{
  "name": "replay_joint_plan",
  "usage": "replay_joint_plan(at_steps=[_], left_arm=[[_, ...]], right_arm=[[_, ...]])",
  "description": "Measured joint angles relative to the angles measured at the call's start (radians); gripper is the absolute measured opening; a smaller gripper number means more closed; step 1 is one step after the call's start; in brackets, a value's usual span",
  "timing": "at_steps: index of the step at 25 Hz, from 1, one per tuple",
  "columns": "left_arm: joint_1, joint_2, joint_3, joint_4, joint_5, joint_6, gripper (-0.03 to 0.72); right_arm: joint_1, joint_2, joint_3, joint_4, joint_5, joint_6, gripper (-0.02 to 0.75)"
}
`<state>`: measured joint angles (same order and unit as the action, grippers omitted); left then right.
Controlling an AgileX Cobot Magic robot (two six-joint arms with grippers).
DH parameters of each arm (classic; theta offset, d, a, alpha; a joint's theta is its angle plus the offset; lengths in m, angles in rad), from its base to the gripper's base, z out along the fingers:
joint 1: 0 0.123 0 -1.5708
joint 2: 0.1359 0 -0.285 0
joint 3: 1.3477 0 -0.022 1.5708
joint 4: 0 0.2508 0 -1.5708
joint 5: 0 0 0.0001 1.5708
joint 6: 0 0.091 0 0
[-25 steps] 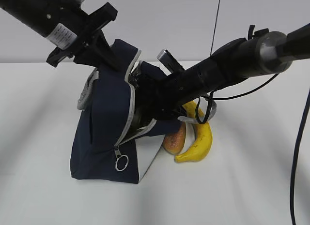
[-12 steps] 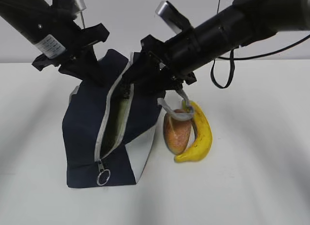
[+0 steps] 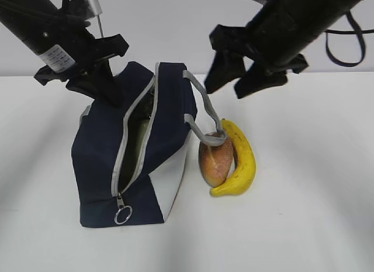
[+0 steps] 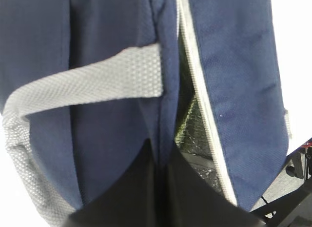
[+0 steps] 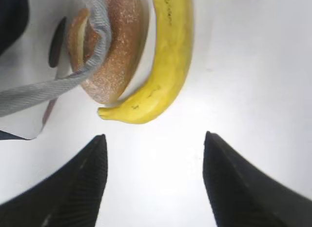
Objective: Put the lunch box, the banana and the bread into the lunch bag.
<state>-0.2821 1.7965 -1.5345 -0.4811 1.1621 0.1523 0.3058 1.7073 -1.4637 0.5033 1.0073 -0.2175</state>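
Note:
The navy lunch bag (image 3: 105, 161) stands unzipped on the table, its grey zipper edge (image 3: 137, 137) gaping. My left gripper (image 3: 108, 90) is shut on a fold of the bag's fabric (image 4: 158, 149) beside the opening. Through the gap shows a pale green patch that looks like the lunch box (image 3: 140, 137) inside. The bread (image 3: 215, 162) and the banana (image 3: 242, 161) lie side by side on the table just right of the bag. My right gripper (image 3: 227, 89) hangs open and empty above them; in its own view the gripper (image 5: 155, 138) is short of the banana (image 5: 165, 66) and bread (image 5: 117, 56).
One grey webbing handle (image 3: 201, 117) droops from the bag over the bread, seen as a strap (image 5: 73, 85) in the right wrist view. The other handle (image 4: 87, 85) lies across the bag's outside. A metal ring pull (image 3: 123, 214) hangs at the zipper's lower end.
My right gripper has drawn out of the bag's opening, up and to the right, with nothing in it. The bag has shifted a little left, and its handle has dropped onto the bread.

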Motion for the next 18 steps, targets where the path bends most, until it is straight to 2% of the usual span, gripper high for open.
replay_joint_plan(at_steps=[3,6,11,18], left_arm=[[0.000,0.000,0.000,0.001,0.000,0.000,-0.003],[0.000,0.000,0.000,0.002,0.001,0.000,-0.003],[0.000,0.000,0.000,0.002,0.001,0.000,-0.003],[0.000,0.000,-0.001,0.003,0.001,0.000,-0.003]], right_arm=[[-0.002,-0.026,0.060,-0.226,-0.006,0.182,0.459],[-0.002,-0.032,0.129,-0.358,-0.013,0.284,0.459],[-0.002,-0.032,0.202,-0.399,-0.088,0.315,0.459],[-0.002,0.062,0.202,-0.401,-0.157,0.311,0.475]])
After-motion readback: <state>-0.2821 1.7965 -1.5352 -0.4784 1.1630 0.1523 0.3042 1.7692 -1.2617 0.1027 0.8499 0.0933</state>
